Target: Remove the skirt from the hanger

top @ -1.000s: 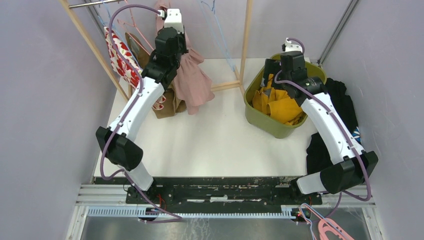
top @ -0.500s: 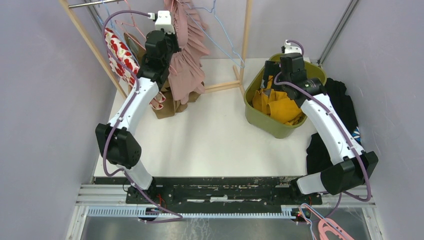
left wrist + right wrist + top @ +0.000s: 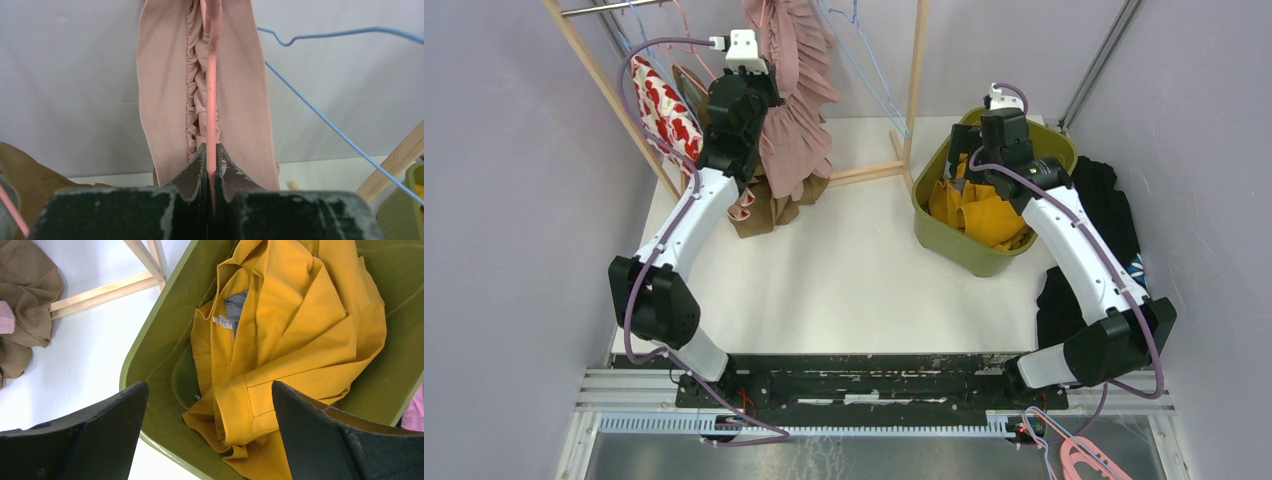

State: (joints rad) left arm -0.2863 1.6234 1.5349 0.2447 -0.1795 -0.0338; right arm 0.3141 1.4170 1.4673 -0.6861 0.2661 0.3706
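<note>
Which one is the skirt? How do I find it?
Find the wooden rack at the table's far left. The skirt dangles there from a pink hanger the left end effector pinches. It's plain dusty pink and ruffled, unlike the red-spotted cloth nearby.

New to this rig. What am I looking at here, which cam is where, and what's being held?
Two white robot arms, the left arm and the right arm, are bolted at the near edge of a table. The wide picture looks down from above and behind them; the other two come from a camera on each wrist, looking past its own fingers. The left tool is shut on a pink hanger with the pink skirt on it, up by the wooden rack. The right tool is open and empty, hovering over a green bin that holds a yellow jacket. A brown garment and black clothes also lie on the table.
</note>
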